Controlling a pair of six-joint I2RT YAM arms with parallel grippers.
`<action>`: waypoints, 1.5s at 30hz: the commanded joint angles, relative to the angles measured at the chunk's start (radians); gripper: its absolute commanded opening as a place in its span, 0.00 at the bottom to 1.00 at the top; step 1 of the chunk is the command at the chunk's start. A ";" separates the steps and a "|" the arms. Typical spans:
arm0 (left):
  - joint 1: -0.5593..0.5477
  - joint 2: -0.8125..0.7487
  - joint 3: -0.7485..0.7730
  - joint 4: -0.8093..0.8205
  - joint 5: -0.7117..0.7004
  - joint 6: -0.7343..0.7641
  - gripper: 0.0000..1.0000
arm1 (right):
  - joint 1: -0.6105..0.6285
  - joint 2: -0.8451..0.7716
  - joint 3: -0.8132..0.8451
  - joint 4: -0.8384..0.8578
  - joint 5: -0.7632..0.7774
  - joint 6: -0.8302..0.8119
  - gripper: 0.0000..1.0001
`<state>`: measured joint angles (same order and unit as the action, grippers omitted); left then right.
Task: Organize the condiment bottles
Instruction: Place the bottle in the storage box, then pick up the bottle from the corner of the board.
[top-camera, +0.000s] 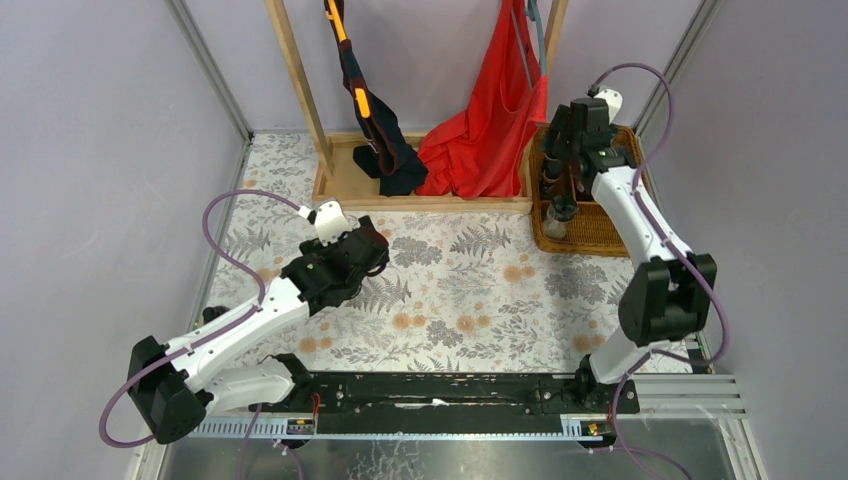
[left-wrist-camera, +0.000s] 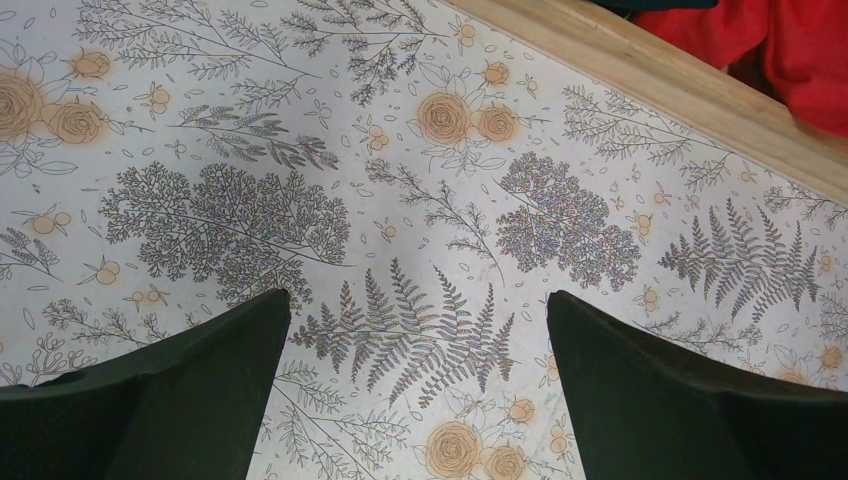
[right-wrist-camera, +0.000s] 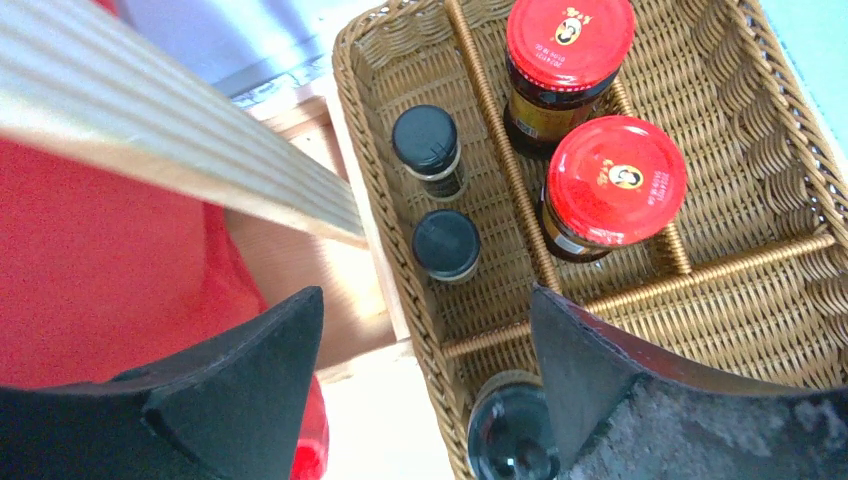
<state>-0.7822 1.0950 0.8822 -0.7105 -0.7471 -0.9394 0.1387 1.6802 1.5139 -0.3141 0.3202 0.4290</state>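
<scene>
Right claw (right-wrist-camera: 425, 300), spread, half hides one dark-topped bottle (right-wrist-camera: 503, 437); basket (right-wrist-camera: 790, 170) cropped.

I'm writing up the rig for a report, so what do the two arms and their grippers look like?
The left arm and right arm have white rounded links with bulky black joint housings. A looping purple cable runs along each. The left gripper and right gripper have broad matte black wedge-shaped fingers. No markings are readable.
</scene>
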 joint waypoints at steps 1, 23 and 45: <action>0.009 -0.013 0.004 0.026 -0.018 0.011 1.00 | 0.060 -0.158 -0.077 0.045 -0.007 0.021 0.84; 0.174 0.030 0.100 -0.084 -0.023 0.026 1.00 | 0.485 -0.628 -0.547 0.143 0.035 -0.019 1.00; 0.271 -0.042 0.160 -0.338 -0.143 -0.104 1.00 | 0.515 -0.725 -0.663 0.176 0.027 -0.012 1.00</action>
<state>-0.5198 1.0767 1.0042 -0.9512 -0.8089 -0.9745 0.6437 0.9703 0.8513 -0.1822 0.3386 0.4187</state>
